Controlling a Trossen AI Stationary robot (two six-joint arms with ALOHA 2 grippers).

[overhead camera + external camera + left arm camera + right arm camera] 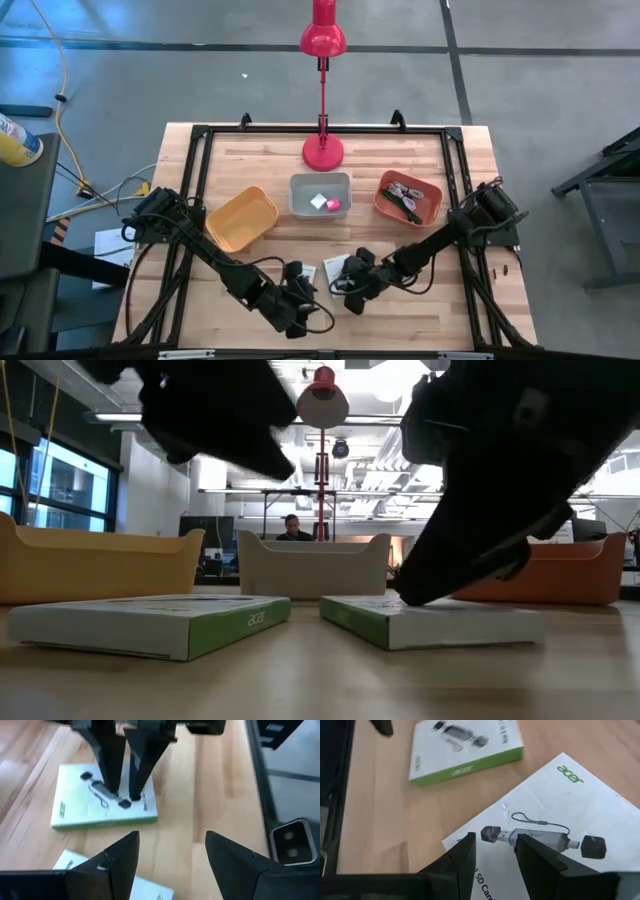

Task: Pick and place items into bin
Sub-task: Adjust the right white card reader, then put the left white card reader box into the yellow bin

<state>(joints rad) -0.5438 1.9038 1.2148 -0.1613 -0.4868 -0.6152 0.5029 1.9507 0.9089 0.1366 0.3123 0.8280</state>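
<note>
Directly under my right gripper (pixel 494 851) lies a flat white box (pixel 555 820) with green edges and a printed picture of a card reader; my two dark fingers (pixel 465 855) stand a narrow gap apart, tips down on its top face, gripping nothing. In the low view that gripper (pixel 470 575) presses on the box's top face.

Just beside it, toward my left arm, lies the second white box (pixel 465 747), flat on the table (pixel 400 160) and apart from the first. My left gripper (pixel 172 855) hovers above the table near this second box (pixel 150 892), its fingers (pixel 122 857) partly open and empty. From that wrist I see my right gripper's fingers (pixel 115 765) standing on the first box (pixel 102 800).

Farther out from both grippers, three bins sit in a row across the table. The yellow bin (pixel 241 218) is on my left arm's side. The grey bin (pixel 320 195) is in the middle, holding a pink cube (pixel 333 204) and a white cube (pixel 318 199) touching each other. The orange bin (pixel 408 198) is on my right arm's side, with a green stick (pixel 410 212) and small silvery bits (pixel 402 190) inside.

Beyond the grey bin stands a red lamp (pixel 323 40). In the room behind the table, a person (pixel 291 528) sits far off.
</note>
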